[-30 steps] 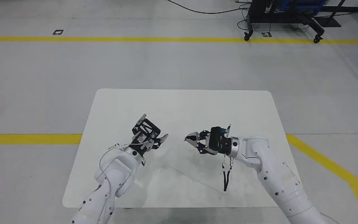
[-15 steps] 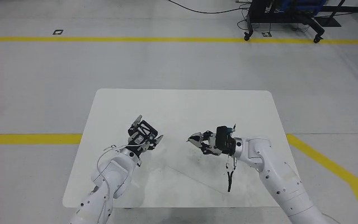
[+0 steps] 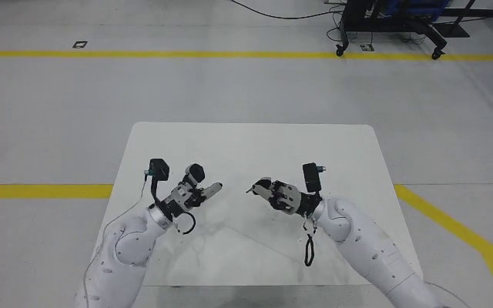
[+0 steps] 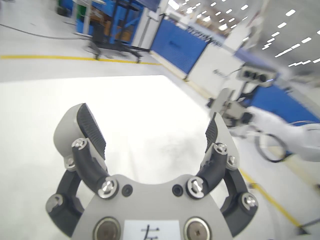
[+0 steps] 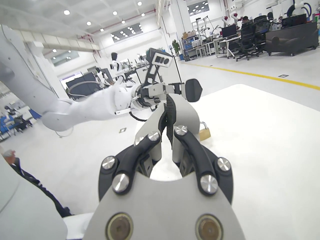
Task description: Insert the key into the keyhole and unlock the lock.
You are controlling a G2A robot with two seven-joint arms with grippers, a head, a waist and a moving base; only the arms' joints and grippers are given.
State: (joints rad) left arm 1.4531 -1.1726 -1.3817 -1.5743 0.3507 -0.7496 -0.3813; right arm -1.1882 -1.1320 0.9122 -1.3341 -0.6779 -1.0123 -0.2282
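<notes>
My right gripper (image 3: 258, 186) hovers over the middle of the white table (image 3: 254, 146), its fingers (image 5: 175, 111) pressed shut. In the top view a thin dark tip, which looks like the key (image 3: 248, 189), pokes out of them toward the left arm. A small brass padlock (image 5: 205, 131) lies on the table just beyond the right gripper's fingers. The left gripper (image 3: 206, 190) faces the right one from a short way off. Its ribbed fingers (image 4: 90, 128) stand wide apart around the left gripper (image 4: 147, 116) midpoint, with nothing between them.
A black cable loop (image 3: 308, 250) hangs under the right forearm, above the table's near part. The table's far half is bare white surface. A dark wheeled cart (image 3: 385, 23) stands on the floor far behind the table.
The left arm has risen a little and rolled its wrist, camera now on top. The right wrist has rolled too, and its gripper has edged slightly left.
</notes>
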